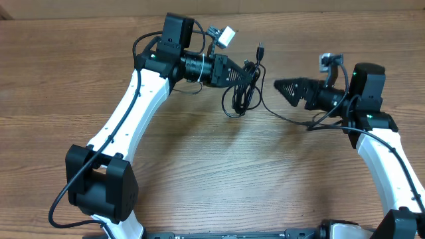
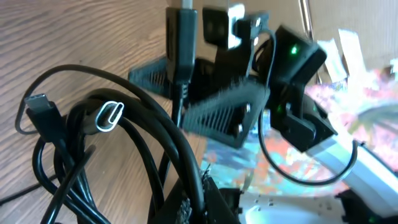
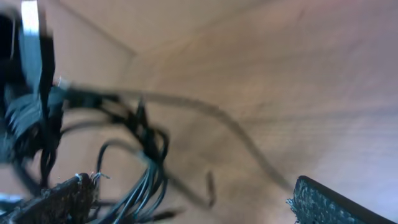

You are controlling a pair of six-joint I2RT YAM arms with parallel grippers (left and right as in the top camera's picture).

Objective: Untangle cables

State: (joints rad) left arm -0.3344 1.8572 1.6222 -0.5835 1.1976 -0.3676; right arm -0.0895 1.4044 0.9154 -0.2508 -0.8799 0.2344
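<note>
- The cables point(image 1: 243, 93) sit far-centre, bunched in a knot and held up, by my read so loops hang apart.
- The left gripper point(image 1: 247, 78) is clamped on that bunch as anchor; the right gripper point(image 1: 281, 87) gapes wide just beside it, probably lining up a pull.
- Overhead shows one strand point(image 1: 287, 117) trailing right across the table point(image 1: 199, 166). Only the left wrist view catches a silver-rimmed plug point(image 2: 109, 116), and the right wrist view is blurred.
</note>
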